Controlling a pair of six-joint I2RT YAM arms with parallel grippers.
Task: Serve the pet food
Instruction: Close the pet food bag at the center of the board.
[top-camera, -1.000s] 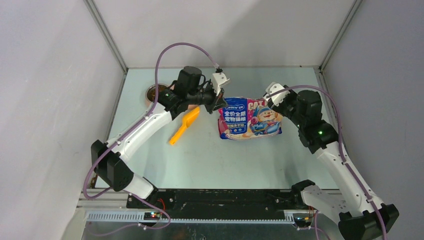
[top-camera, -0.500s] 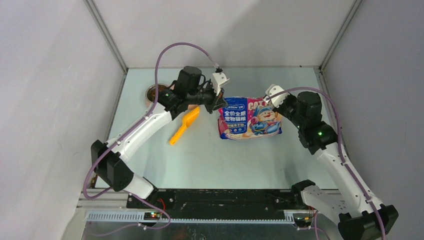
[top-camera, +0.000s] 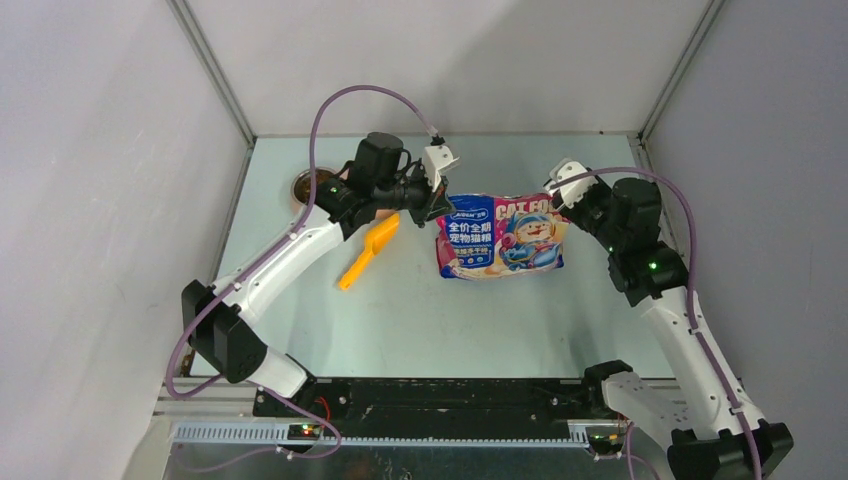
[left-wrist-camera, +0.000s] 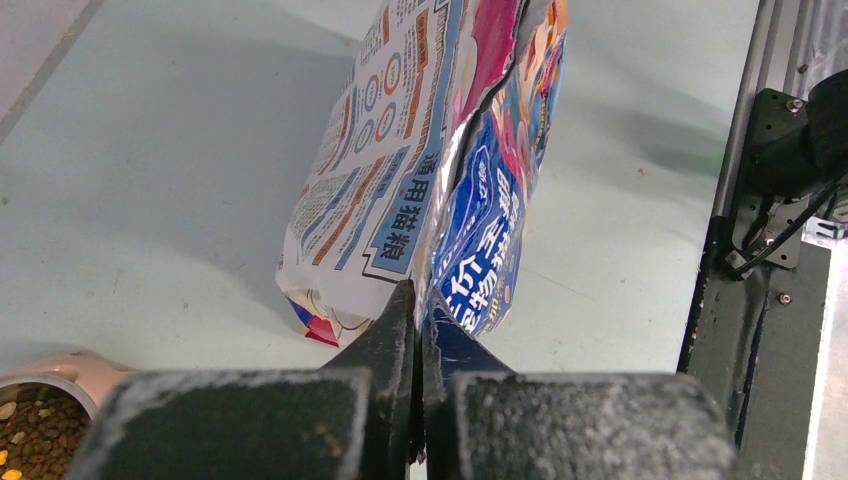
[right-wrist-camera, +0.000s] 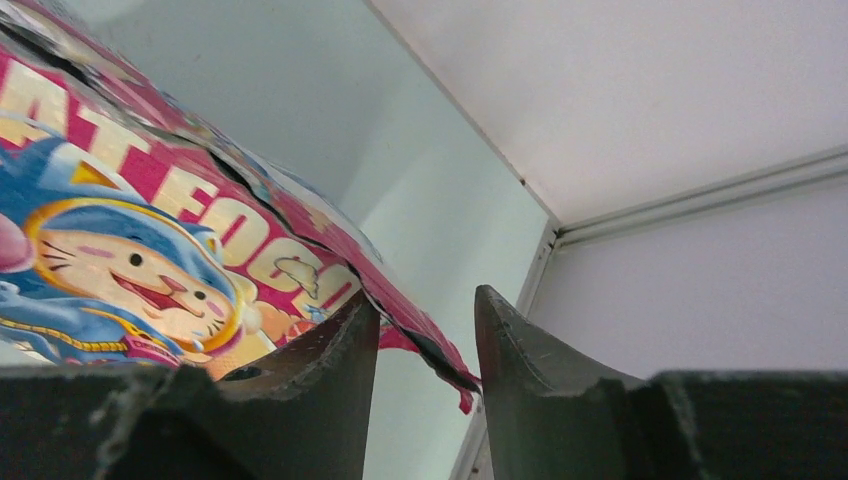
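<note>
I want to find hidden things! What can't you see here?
- Inside the bag: every view, its own sides hide it.
- Bowl: top view, left arm covers most; left wrist view's corner cuts it.
- Right gripper: right wrist view, bag corner between its fingers, touching unclear.

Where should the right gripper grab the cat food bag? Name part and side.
Take the cat food bag by its thin top-right corner, from the right. The left gripper pinches the opposite corner; this flat edge lies between the open fingers of the right gripper.
</note>
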